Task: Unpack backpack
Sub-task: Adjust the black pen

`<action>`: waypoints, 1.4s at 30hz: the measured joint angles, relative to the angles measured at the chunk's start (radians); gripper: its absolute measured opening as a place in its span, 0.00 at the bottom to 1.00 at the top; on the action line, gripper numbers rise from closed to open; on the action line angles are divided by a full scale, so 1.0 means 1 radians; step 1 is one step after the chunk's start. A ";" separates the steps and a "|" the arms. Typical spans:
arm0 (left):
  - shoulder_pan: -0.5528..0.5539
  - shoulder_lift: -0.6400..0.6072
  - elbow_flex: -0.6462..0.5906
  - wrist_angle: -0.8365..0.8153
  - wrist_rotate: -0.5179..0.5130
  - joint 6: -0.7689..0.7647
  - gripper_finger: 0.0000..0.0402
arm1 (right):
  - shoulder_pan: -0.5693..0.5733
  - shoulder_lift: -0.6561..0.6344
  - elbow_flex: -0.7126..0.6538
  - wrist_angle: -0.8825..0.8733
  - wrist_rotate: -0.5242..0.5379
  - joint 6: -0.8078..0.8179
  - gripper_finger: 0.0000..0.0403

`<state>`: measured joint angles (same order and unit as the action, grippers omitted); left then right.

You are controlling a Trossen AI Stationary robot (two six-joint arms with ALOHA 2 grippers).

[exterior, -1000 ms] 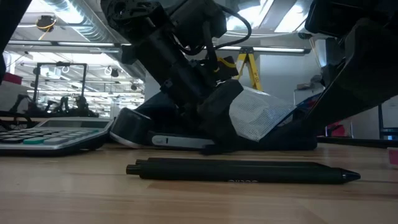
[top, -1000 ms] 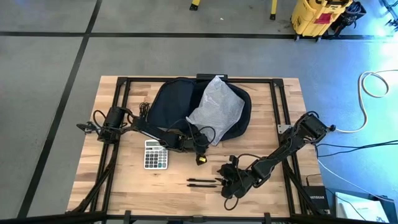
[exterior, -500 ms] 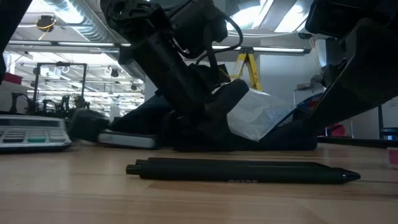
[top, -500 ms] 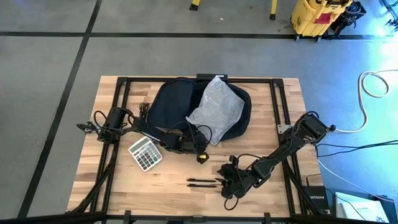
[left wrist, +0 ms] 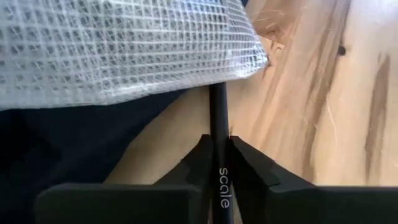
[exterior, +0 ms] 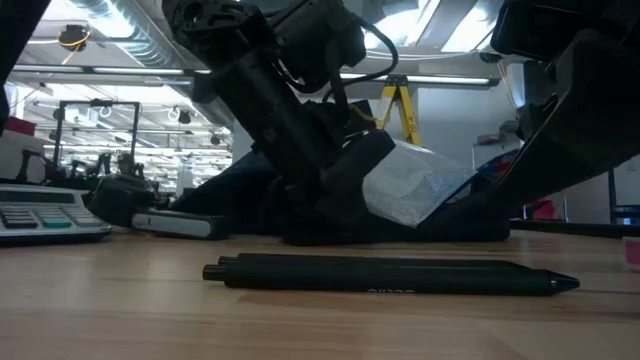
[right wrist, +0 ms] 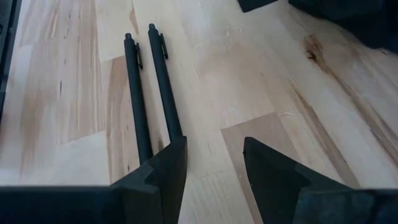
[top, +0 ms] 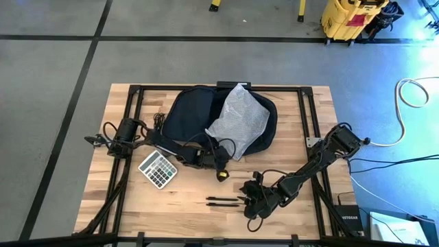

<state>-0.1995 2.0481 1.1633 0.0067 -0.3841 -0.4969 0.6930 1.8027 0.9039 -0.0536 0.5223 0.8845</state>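
- Since the earlier frame, the grey push-button calculator (top: 157,169) had been knocked askew and slid away from the large soft dark navy backpack (top: 195,116), which lay at the far middle of the wooden desk (top: 295,213).
- The left pincer (left wrist: 219,144), at the backpack's near edge, was clamped on a thin black pen (left wrist: 218,118) under a white mesh pouch (top: 238,120).
- The right pincer (right wrist: 214,163) waited open near two black pens (top: 223,201), well apart from the backpack.
- Risk: the narrow pen could twist loose or snag the mesh when pulled out.

Left gripper (left wrist: 219,163) low at mid-table, fingers pinched on a thin pen. Right gripper (right wrist: 214,163) low, fingers parted.
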 joint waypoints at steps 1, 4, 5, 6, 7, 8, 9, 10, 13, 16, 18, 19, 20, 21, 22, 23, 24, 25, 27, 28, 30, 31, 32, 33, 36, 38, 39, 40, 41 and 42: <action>-0.003 -0.001 0.000 -0.001 0.001 0.000 0.04 | 0.000 0.000 0.000 0.000 0.000 0.000 0.35; -0.012 -0.001 0.001 -0.001 0.007 0.001 0.02 | 0.000 0.000 0.000 0.000 0.000 0.000 0.35; -0.015 -0.001 0.001 -0.001 0.009 0.001 0.03 | 0.000 0.000 0.000 0.000 0.000 0.000 0.35; -0.017 -0.001 0.001 0.000 0.011 0.001 0.03 | 0.000 0.000 0.000 0.000 0.000 0.000 0.35; -0.021 -0.001 0.001 -0.001 0.011 0.000 0.04 | 0.000 0.000 0.000 0.000 -0.001 0.000 0.35; -0.024 -0.001 0.001 -0.002 0.011 0.000 0.05 | 0.000 0.000 0.000 0.000 -0.004 0.000 0.35; -0.029 -0.001 0.001 -0.005 0.011 0.000 0.05 | 0.000 0.000 0.000 0.000 -0.009 0.000 0.35; -0.035 -0.001 0.001 -0.008 0.010 0.000 0.05 | 0.000 0.000 0.000 0.000 -0.011 0.000 0.35; -0.053 -0.002 0.001 -0.015 0.010 0.000 0.05 | 0.000 0.000 0.000 0.000 -0.018 0.000 0.35; -0.076 -0.002 0.001 -0.016 0.009 0.000 0.05 | 0.000 0.000 0.000 0.000 -0.019 0.001 0.35; -0.096 -0.002 0.001 -0.017 0.008 -0.001 0.05 | 0.000 0.000 0.000 0.000 -0.019 0.000 0.35; -0.107 -0.002 0.001 -0.017 0.008 -0.003 0.05 | 0.000 0.000 0.000 0.000 -0.020 0.000 0.35; -0.118 -0.002 0.001 -0.017 0.008 -0.007 0.05 | 0.000 0.000 0.000 0.000 -0.023 0.001 0.35; -0.128 -0.002 0.001 -0.016 0.009 -0.015 0.05 | 0.000 0.000 0.000 0.000 -0.027 0.001 0.35; -0.138 -0.002 0.001 -0.014 0.009 -0.022 0.05 | 0.000 0.000 0.000 0.000 -0.028 0.000 0.35; -0.148 -0.002 0.001 -0.011 0.009 -0.026 0.05 | 0.000 0.000 0.000 0.000 -0.029 0.000 0.35; -0.159 -0.001 0.000 -0.003 0.010 -0.028 0.04 | 0.000 0.000 0.000 0.000 -0.029 0.000 0.35; -0.171 -0.001 0.000 0.010 0.015 -0.029 0.04 | 0.000 0.000 0.000 0.000 -0.029 0.000 0.35; -0.197 0.002 -0.002 0.043 0.027 -0.027 0.04 | 0.000 0.000 0.000 0.000 -0.029 0.000 0.35; -0.209 0.003 -0.002 0.059 0.031 -0.027 0.04 | 0.000 0.000 0.000 0.000 -0.029 0.000 0.35; -0.229 0.004 -0.003 0.089 0.037 -0.020 0.04 | 0.000 0.000 0.000 0.000 -0.029 0.001 0.35; -0.238 0.005 -0.003 0.102 0.041 -0.017 0.04 | 0.000 0.000 0.000 0.000 -0.030 0.003 0.35; -0.245 0.005 -0.003 0.111 0.041 -0.014 0.04 | 0.000 0.000 0.000 0.000 -0.030 0.005 0.35; -0.250 0.005 -0.003 0.120 0.040 -0.014 0.04 | 0.000 0.000 0.000 0.000 -0.033 0.006 0.35; -0.261 0.005 -0.003 0.132 0.034 -0.015 0.04 | 0.000 0.000 0.000 0.001 -0.038 0.008 0.35; -0.261 0.005 -0.003 0.133 0.026 -0.010 0.04 | 0.000 0.000 0.000 0.001 -0.038 0.008 0.35; -0.260 0.005 -0.003 0.134 0.024 0.000 0.04 | 0.000 0.000 0.000 0.002 -0.038 0.008 0.35; -0.259 0.005 -0.003 0.135 0.020 0.010 0.04 | 0.000 0.000 0.000 0.004 -0.038 0.008 0.35; -0.257 0.005 -0.003 0.135 0.012 0.020 0.04 | 0.000 0.000 0.000 0.005 -0.038 0.008 0.35; -0.255 0.005 -0.003 0.135 0.007 0.031 0.04 | 0.000 0.000 0.000 0.005 -0.038 0.008 0.35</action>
<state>-0.4542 2.0529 1.1603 0.1421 -0.3776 -0.4659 0.6931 1.8029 0.9039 -0.0481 0.4844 0.8925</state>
